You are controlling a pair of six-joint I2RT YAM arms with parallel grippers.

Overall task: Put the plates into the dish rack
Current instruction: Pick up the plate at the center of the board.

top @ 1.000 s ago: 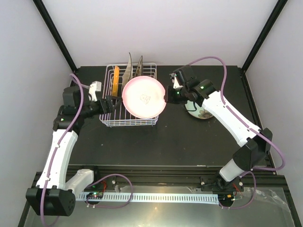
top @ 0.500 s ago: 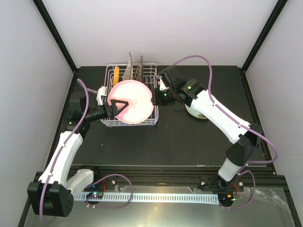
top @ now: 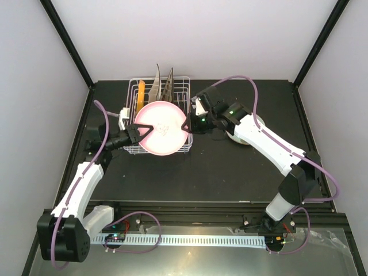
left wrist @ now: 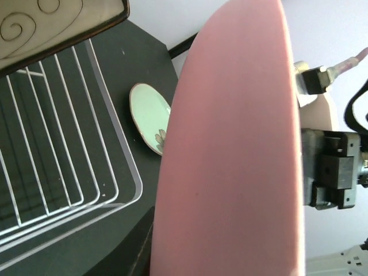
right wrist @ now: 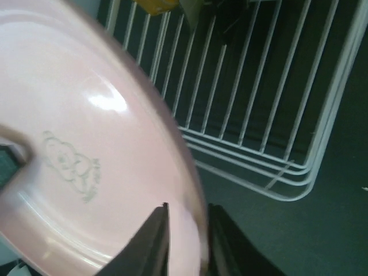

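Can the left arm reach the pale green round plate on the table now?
Probably not. The left gripper is clamped on the round pink ceramic plate, which the right gripper straddles, and the pale green round plate lies beyond, under the right arm.

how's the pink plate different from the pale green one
The pink plate is raised over the front of the dish rack, with the left gripper and right gripper at opposite sides of its rim. The green plate lies on the table to the right of the rack. The pink plate bears a faint line drawing, the green plate a dark flower. Both are round.
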